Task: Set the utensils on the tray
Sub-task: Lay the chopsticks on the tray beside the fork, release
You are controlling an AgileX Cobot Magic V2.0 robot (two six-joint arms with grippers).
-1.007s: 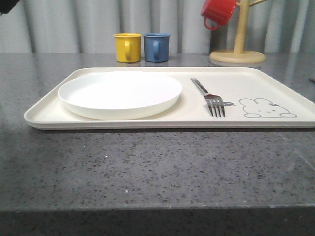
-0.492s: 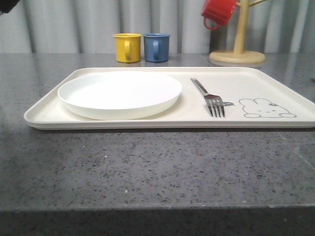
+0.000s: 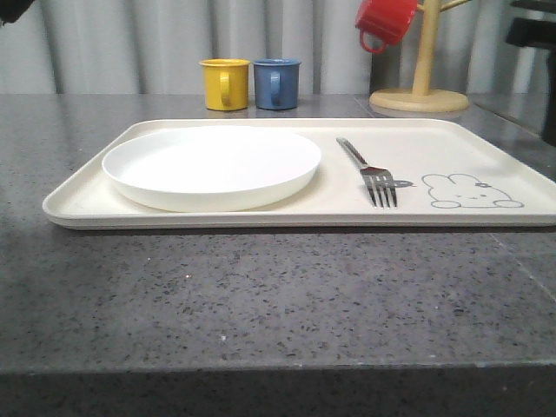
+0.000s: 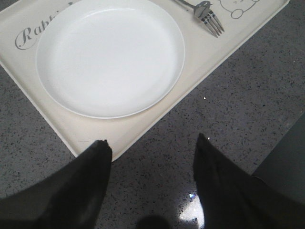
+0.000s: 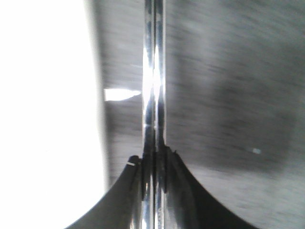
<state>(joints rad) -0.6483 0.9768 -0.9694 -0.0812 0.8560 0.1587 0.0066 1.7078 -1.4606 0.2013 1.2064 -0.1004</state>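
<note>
The cream tray [image 3: 469,139] lies across the grey counter. On it sit the round white plate [image 3: 211,165] at the left and the steel fork [image 3: 369,172] beside the rabbit drawing. In the left wrist view my left gripper [image 4: 152,141] hangs open over bare counter, just off the tray's [image 4: 200,52] near corner, with the plate [image 4: 109,55] and fork [image 4: 208,16] beyond it. My right gripper [image 5: 154,156] is shut on the pair of slim steel chopsticks [image 5: 154,71], which stick out past the fingertips over blurred grey counter. The spoon is out of view.
A yellow mug [image 3: 225,83] and a blue mug [image 3: 276,82] stand behind the tray. A red mug [image 3: 386,21] hangs on a wooden mug tree [image 3: 420,95] at the back right. A dark part of the right arm [image 3: 532,35] shows at the upper right.
A dark part of the right arm has come into the front view at the upper right edge. Tray, plate and fork have not moved.
</note>
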